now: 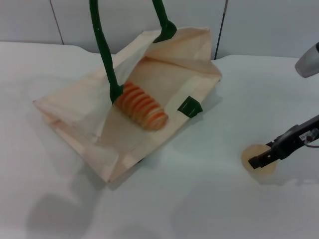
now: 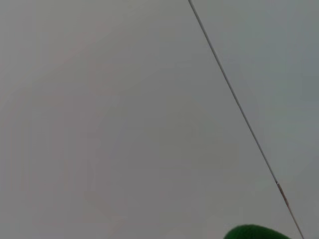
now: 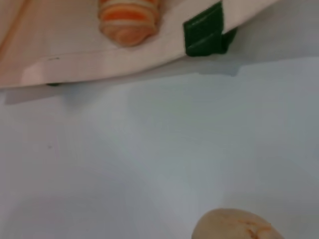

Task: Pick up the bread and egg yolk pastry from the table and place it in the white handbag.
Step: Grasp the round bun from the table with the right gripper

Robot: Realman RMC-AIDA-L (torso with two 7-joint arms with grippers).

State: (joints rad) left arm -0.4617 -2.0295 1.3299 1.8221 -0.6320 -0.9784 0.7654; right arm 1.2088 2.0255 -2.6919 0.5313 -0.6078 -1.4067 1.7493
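Note:
The white handbag lies on its side on the table, mouth facing me. Its dark green handles are pulled up past the top of the head view. The ridged orange bread rests inside the bag's opening and also shows in the right wrist view as the bread on the handbag's fabric. The egg yolk pastry sits on the table to the right of the bag. My right gripper is down at the pastry, partly covering it. My left gripper is out of view.
A green tab sticks out at the bag's near right edge, also seen in the right wrist view. The left wrist view holds a plain wall and a bit of green handle. A wall runs behind the table.

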